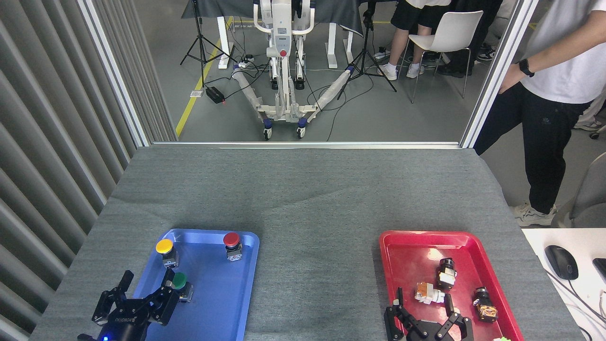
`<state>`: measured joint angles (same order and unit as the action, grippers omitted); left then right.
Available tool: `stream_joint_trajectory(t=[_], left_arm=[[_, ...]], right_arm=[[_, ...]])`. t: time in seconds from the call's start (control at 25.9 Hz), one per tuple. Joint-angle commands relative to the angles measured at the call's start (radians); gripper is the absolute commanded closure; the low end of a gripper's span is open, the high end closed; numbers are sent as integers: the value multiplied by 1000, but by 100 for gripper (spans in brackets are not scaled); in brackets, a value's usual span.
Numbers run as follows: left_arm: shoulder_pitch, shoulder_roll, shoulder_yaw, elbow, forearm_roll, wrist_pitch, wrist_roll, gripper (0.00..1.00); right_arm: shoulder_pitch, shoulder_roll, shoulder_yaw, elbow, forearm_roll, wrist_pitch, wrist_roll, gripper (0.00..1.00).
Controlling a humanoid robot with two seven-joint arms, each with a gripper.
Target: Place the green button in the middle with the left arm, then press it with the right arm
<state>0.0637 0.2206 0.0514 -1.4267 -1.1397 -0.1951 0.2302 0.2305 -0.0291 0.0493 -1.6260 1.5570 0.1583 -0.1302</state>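
Shown: left gripper (147, 283), jaws apart, beside green button (179, 281) in blue tray (213, 308). Shift toward 3 o'clock, straddle the cap squarely, then close. Right gripper (423, 308) jaws apart.

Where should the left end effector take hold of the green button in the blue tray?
Probably on the grey switch body just under the cap of the green button, coming from the near-left, where the open left end effector sits. The round cap overhangs and looks slippery; the body offers flatter sides.
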Motion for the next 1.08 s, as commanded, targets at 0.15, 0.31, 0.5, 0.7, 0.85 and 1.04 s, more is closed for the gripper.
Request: stream_joint_trajectory(t=[0.15, 0.31, 0.5, 0.7, 0.85, 1.04], left_arm=[[11, 13, 1, -5, 0, -12, 6, 1], [15, 20, 1, -5, -2, -20, 11, 1], [5, 36, 1, -1, -91, -18, 12, 1], [-2, 14, -4, 12, -186, -32, 12, 1], [-2, 3, -33, 11, -187, -32, 4, 1], [1, 16, -39, -6, -189, -33, -2, 1]], right_arm=[[-2, 0, 1, 0, 0, 0, -2, 0], [-2, -3, 3, 0, 0, -2, -2, 0], [-2, -8, 4, 0, 0, -2, -2, 0], [-2, -17, 3, -9, 0, -5, -12, 0], [-2, -17, 6, -28, 0, -3, -12, 0], [0, -17, 9, -31, 0, -5, -5, 0]])
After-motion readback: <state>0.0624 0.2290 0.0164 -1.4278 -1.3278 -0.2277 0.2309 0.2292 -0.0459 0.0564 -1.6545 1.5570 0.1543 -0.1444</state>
